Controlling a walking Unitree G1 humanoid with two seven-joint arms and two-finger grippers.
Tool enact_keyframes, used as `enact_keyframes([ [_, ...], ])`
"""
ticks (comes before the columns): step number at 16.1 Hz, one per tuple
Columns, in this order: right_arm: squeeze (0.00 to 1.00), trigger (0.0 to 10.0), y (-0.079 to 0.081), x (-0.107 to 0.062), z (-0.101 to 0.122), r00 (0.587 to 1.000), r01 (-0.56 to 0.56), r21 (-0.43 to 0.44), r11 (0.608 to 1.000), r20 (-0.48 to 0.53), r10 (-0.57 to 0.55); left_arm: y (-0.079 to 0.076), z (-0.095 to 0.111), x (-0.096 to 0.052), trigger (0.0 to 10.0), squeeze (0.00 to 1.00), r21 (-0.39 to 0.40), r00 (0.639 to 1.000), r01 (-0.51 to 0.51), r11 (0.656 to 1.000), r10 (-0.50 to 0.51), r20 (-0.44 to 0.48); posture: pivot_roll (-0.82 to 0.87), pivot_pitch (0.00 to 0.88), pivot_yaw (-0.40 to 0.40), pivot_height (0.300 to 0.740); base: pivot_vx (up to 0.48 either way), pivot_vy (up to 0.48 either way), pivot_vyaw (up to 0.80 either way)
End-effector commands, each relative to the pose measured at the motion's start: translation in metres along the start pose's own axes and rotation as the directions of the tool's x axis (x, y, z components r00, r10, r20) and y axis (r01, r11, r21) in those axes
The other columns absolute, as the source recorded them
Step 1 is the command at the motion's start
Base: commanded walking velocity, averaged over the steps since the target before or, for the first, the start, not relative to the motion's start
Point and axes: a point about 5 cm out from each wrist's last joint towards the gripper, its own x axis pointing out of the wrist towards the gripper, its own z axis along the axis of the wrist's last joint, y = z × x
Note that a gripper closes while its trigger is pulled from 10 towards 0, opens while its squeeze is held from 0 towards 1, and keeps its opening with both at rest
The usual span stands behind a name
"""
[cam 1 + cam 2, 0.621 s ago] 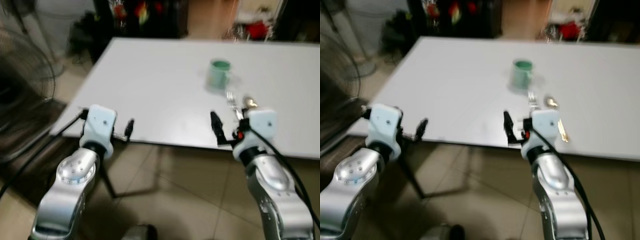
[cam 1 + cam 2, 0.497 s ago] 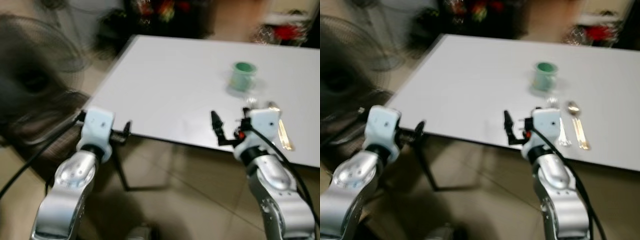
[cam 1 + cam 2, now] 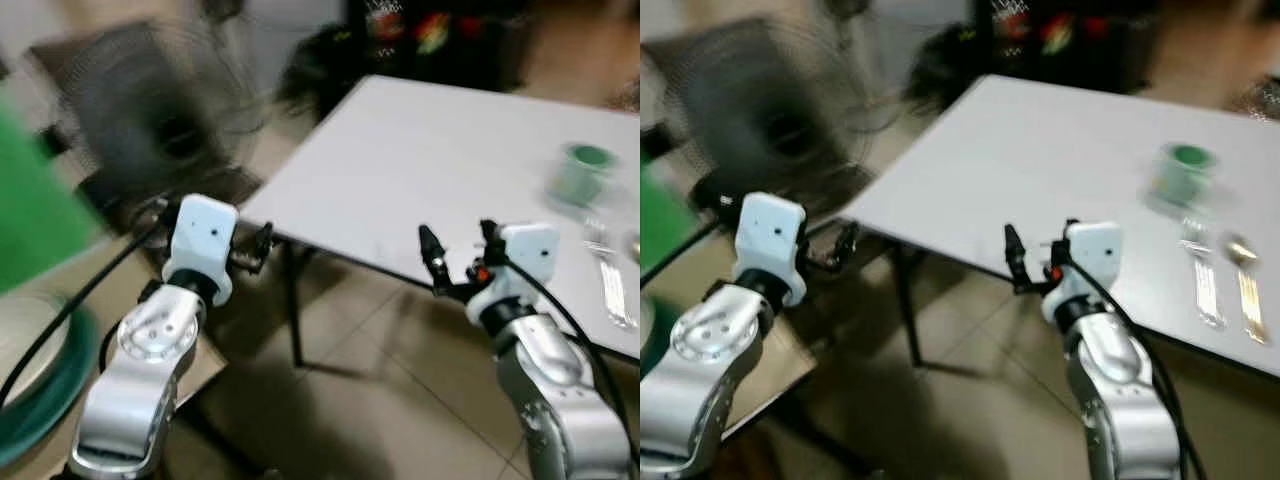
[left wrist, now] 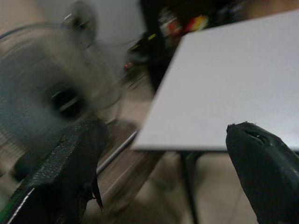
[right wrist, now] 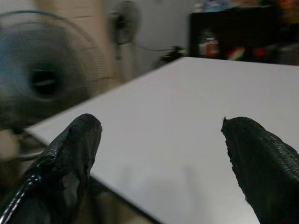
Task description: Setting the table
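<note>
A white table (image 3: 450, 160) stands ahead to my right. On its right part are a green cup (image 3: 588, 170), a fork (image 3: 1200, 272) and a spoon (image 3: 1243, 278), lying side by side near the front edge. My right gripper (image 3: 457, 248) is held open just before the table's front edge, left of the cutlery, with nothing between its fingers (image 5: 70, 154). Near the table's left corner, over the floor, my left gripper (image 3: 262, 246) is open and holds nothing, its fingers (image 4: 70, 163) wide apart. The views are blurred.
A large standing fan (image 3: 160, 110) is on the floor to the left of the table. A green shape (image 3: 30, 210) and a round white and teal object (image 3: 35, 360) show at the far left. A dark shelf (image 3: 420, 30) stands behind the table. A table leg (image 3: 292, 310) is near my left arm.
The whole picture has swung left: the table and cup now sit further right, and the fan and green shape have come into view. Both grippers keep their open pose.
</note>
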Motion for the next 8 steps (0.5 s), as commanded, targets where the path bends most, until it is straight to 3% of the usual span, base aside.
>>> enact_keyframes([
  [1,1.0,10.0,0.0043,0.0009,0.0033,0.999,-0.034,0.004,0.999,0.016,0.034,0.0029,0.0044,-0.0001,10.0,0.0,0.015,0.999,-0.024,1.0,0.023,0.024,-0.1,0.039,0.073,0.74,0.0,0.0,0.8],
  [8,1.0,10.0,0.0081,0.0025,0.0023,0.995,-0.099,0.069,0.993,0.004,0.099,0.0082,0.0106,0.0028,10.0,0.0,-0.003,0.998,-0.054,0.999,0.054,0.041,-0.1,0.041,0.08,0.74,0.0,0.0,0.8],
])
